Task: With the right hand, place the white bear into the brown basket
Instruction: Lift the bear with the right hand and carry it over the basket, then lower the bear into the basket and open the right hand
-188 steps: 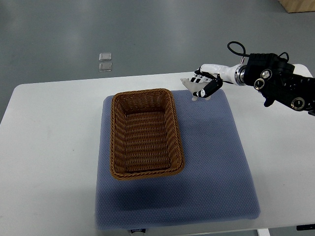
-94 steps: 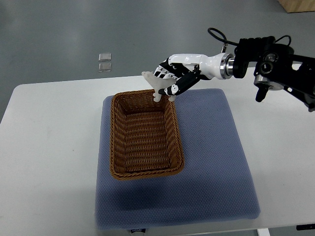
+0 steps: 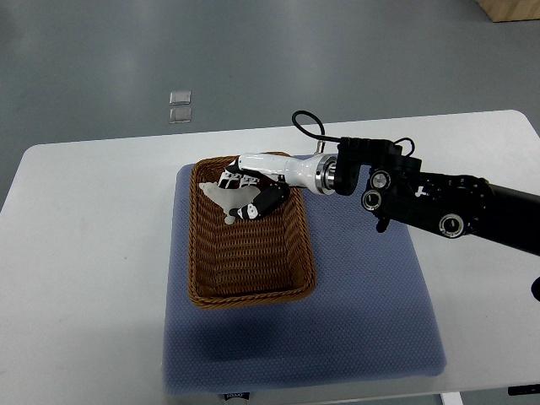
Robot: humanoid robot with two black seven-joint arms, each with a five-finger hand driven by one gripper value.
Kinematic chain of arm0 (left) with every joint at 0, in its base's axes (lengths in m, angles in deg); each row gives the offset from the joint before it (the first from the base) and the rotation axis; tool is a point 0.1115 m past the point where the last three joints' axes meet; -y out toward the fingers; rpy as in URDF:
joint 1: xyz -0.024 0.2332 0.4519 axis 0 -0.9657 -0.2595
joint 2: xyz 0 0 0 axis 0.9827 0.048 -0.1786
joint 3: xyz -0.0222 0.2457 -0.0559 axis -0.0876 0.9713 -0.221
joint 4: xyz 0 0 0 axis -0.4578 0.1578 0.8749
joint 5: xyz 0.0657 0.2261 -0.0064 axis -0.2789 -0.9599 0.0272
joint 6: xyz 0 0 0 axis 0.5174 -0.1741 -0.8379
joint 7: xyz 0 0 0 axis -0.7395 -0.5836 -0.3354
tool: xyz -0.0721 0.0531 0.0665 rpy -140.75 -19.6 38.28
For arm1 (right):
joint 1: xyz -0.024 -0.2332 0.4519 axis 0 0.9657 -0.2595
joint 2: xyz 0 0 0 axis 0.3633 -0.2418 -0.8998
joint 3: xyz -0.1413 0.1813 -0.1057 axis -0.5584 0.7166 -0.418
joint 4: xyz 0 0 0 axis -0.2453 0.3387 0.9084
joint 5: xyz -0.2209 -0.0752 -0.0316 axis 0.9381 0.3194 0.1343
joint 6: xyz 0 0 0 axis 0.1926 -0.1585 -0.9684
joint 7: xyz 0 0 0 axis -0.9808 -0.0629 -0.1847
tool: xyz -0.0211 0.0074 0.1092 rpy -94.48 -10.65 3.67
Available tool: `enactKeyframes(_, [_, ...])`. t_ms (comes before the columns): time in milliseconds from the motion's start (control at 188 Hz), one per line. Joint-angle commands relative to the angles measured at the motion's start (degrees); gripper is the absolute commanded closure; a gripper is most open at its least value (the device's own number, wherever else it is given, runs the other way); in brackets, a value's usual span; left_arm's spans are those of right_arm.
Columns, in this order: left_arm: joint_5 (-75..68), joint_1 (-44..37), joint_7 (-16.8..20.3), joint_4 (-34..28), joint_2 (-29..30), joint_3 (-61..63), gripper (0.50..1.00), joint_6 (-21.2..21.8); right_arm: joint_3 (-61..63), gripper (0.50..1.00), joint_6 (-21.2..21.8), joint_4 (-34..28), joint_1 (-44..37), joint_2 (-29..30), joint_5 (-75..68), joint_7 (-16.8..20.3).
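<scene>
Inside the curled fingers of the white and black right hand (image 3: 246,196) sits the small white toy bear (image 3: 226,201), pinched tight. Right under the hand lies the far end of the brown woven basket (image 3: 251,293), so the bear only needs dropping straight down.

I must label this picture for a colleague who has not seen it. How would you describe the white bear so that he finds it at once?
On the white table lies a blue mat with a brown basket. Over the basket's far end, the right hand grips the white bear, the only pale figure there.
</scene>
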Motion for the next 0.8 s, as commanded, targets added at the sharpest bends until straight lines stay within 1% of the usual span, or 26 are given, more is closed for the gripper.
enactKeyframes(0, [0.0,0.0,0.0,0.0,0.0,0.0,0.500,0.0,-0.1,1.000,-1.9,2.2,1.3,2.7,3.2,-0.8])
enactKeyframes(112, [0.0,0.0,0.0,0.0,0.0,0.0,0.500,0.0,-1.0,1.000,-3.7,3.7,1.7,4.4,3.6,-0.8])
enactKeyframes(245, [0.0,0.0,0.0,0.1,0.0,0.0,0.500,0.0,-2.5,1.000,-5.4,5.5,1.7,5.0,5.7,-0.9])
enactKeyframes(501, [0.0,0.0,-0.1,0.1,0.0,0.0,0.500,0.0,-4.4,1.000,-5.1,7.5,1.7,5.3,8.0,-0.7])
enactKeyframes(731, [0.0,0.0,0.0,-0.1,0.0,-0.1,0.500,0.0,-4.4,1.000,-5.0,8.0,1.8,5.3,8.4,-0.8])
enactKeyframes(741, [0.0,0.0,0.0,-0.1,0.0,0.0,0.500,0.0,-4.4,0.967,-5.0,8.2,1.9,5.3,8.4,-0.8])
enactKeyframes(747, [0.0,0.0,0.0,-0.1,0.0,0.0,0.500,0.0,-4.4,0.967,-5.0,8.2,1.9,5.3,8.4,-0.8])
enactKeyframes(752, [0.0,0.0,-0.1,-0.1,0.0,-0.1,0.500,0.0,-4.4,0.953,-4.9,8.3,1.9,5.3,8.4,-0.8])
enactKeyframes(757, [0.0,0.0,-0.1,-0.1,0.0,-0.1,0.500,0.0,-4.4,0.953,-4.9,8.3,1.9,5.3,8.4,-0.8])
enactKeyframes(763, [0.0,0.0,-0.1,-0.1,0.0,-0.1,0.500,0.0,-4.4,0.938,-4.9,8.3,1.9,5.3,8.4,-0.8])
enactKeyframes(768, [0.0,0.0,-0.1,-0.1,0.0,-0.1,0.500,0.0,-4.4,0.938,-4.9,8.3,1.9,5.3,8.4,-0.8])
enactKeyframes(773, [0.0,0.0,-0.1,-0.1,0.0,-0.1,0.500,0.0,-4.4,0.924,-4.9,8.3,1.9,5.3,8.4,-0.8])
enactKeyframes(779, [0.0,0.0,-0.1,-0.1,0.0,-0.1,0.500,0.0,-4.4,0.924,-4.9,8.3,1.9,5.3,8.4,-0.8])
enactKeyframes(795, [0.0,0.1,-0.1,-0.1,0.0,0.0,0.500,0.0,-4.4,0.902,-4.8,8.4,1.9,5.3,8.4,-0.8])
